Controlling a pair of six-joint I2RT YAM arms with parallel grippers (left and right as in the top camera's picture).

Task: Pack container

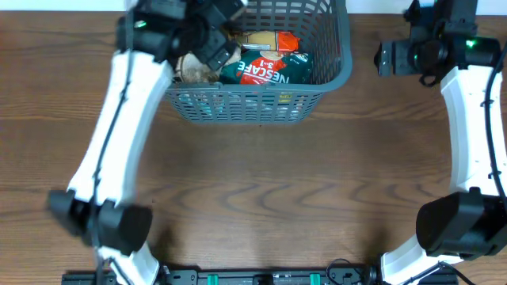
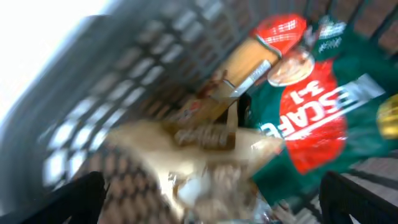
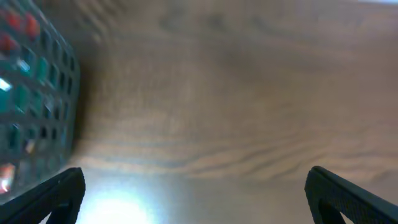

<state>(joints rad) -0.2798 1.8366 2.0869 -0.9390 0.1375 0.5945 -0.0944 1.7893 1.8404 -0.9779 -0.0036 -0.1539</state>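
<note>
The dark grey slatted container [image 1: 247, 104] stands at the table's far middle. It holds a green and red Nescafe packet [image 1: 266, 70], a tan packet with a red end [image 1: 269, 39] and a beige packet [image 1: 193, 68]. My left gripper [image 1: 222, 49] hovers over the container's left part, open, with nothing between its fingers. In the blurred left wrist view the open fingers [image 2: 214, 199] straddle the beige packet [image 2: 199, 149], beside the Nescafe packet [image 2: 317, 118], the tan packet [image 2: 249, 68] and the container wall [image 2: 124, 81]. My right gripper [image 1: 385, 58] is open and empty, right of the container.
The wooden table [image 1: 261, 190] stretches in front of the container. The right wrist view shows the open fingers [image 3: 199, 193] over bare wood, with the container's wall [image 3: 37, 93] at the left edge. Both arm bases stand at the near edge.
</note>
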